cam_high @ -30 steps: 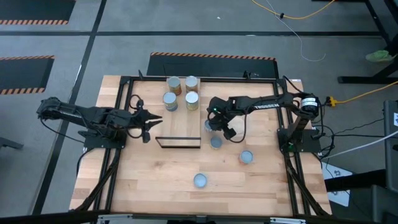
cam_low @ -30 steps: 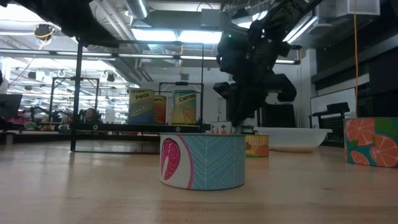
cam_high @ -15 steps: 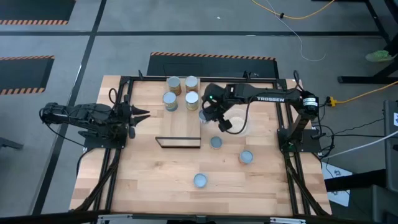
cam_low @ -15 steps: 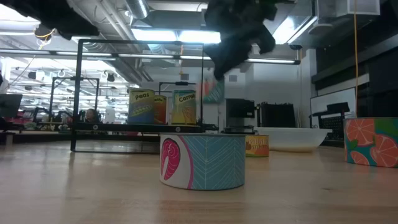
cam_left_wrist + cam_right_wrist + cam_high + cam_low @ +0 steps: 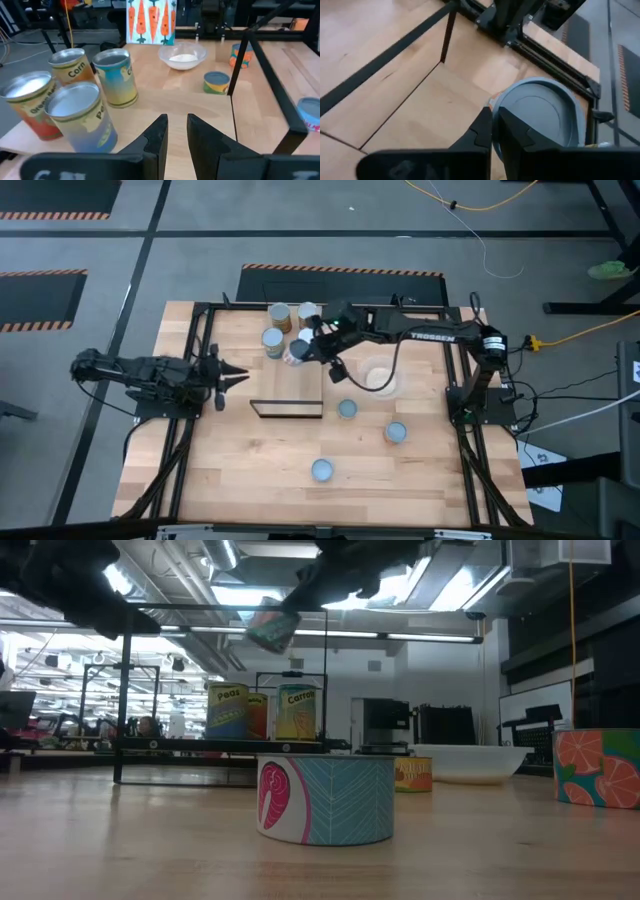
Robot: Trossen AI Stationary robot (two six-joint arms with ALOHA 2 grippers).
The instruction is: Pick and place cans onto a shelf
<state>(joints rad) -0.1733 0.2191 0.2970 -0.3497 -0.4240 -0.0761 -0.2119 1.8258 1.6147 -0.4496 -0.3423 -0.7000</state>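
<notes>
My right gripper (image 5: 306, 349) is shut on a can (image 5: 295, 354) with a grey round end (image 5: 540, 117). It holds the can high over the far part of the shelf (image 5: 290, 388), a light-wood board with black edges. In the low view the can (image 5: 272, 628) hangs tilted in the air. Several cans (image 5: 279, 315) stand upright on the shelf's far end; the left wrist view shows them (image 5: 115, 77) close by. My left gripper (image 5: 243, 374) waits at the shelf's left side, its fingers (image 5: 176, 131) slightly open on nothing. My right gripper pinches the can at its edge (image 5: 495, 104), where the grey round end meets the orange-labelled side. The fingers hide the exact spot. They slant down from the table's right side. The can is lifted clear and tilted, hanging off the fingertips above the shelf.
A clear bowl (image 5: 380, 378) sits right of the shelf. Three cans lie loose on the table: one beside the shelf's near corner (image 5: 346, 409), one farther right (image 5: 396, 432), one toward the near edge (image 5: 322, 470). Black frame rails (image 5: 200, 350) border the table's sides.
My right gripper has risen from the table beside the bowl and swung toward the far left, over the shelf. It carries the can, which is now lifted clear and tilted. My left arm has drawn back toward the left edge and sunk a little.
</notes>
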